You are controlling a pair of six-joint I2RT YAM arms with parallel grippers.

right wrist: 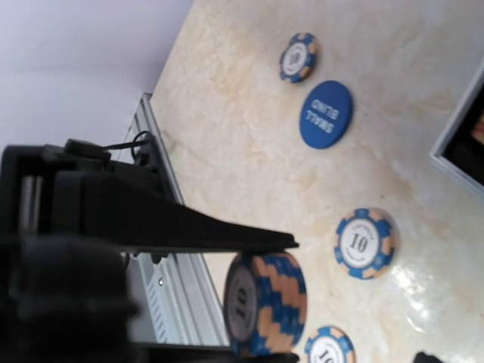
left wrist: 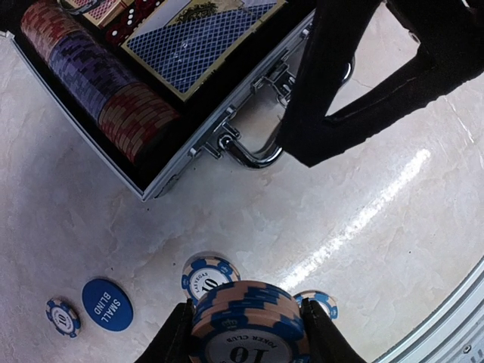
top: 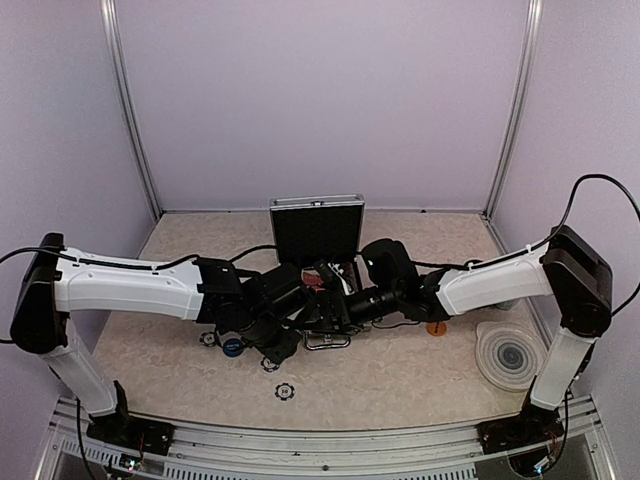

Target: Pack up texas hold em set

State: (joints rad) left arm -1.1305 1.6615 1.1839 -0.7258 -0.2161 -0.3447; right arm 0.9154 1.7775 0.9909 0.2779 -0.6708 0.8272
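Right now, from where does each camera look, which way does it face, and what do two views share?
Top external: above and behind the robot, facing down and forward; left arm and right arm meet over the open case.
Left wrist: facing down at the table; the left hand grips a chip stack; a right-hand finger shows too.
Right wrist: low, facing the near rail; black fingers, apparently the left hand's, clamp that stack.
Shared: both wrist views show the stack and SMALL BLIND button.
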